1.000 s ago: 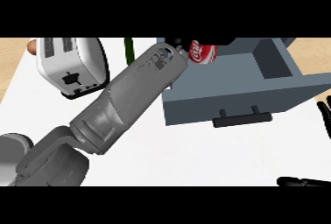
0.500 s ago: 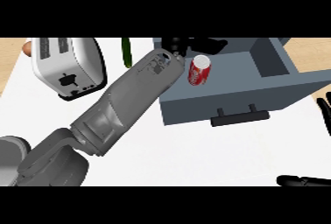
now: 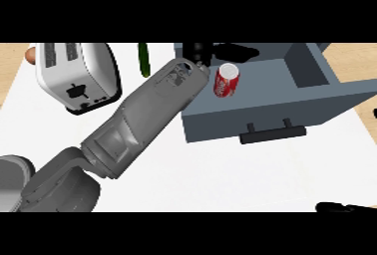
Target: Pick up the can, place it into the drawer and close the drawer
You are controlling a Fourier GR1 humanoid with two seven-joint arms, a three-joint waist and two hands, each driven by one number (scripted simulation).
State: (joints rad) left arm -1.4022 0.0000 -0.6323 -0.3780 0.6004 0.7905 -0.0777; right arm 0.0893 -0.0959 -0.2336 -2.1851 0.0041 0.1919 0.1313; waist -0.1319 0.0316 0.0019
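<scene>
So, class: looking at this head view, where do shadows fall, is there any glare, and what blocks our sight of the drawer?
Head view: even, soft light, no glare; the red can shows plainly. The drawer's floor is evenly lit, its inner right wall darker. The grey left forearm crosses the drawer's left side and hides it; the left hand is a dark shape above the can, its fingers hard to read.
</scene>
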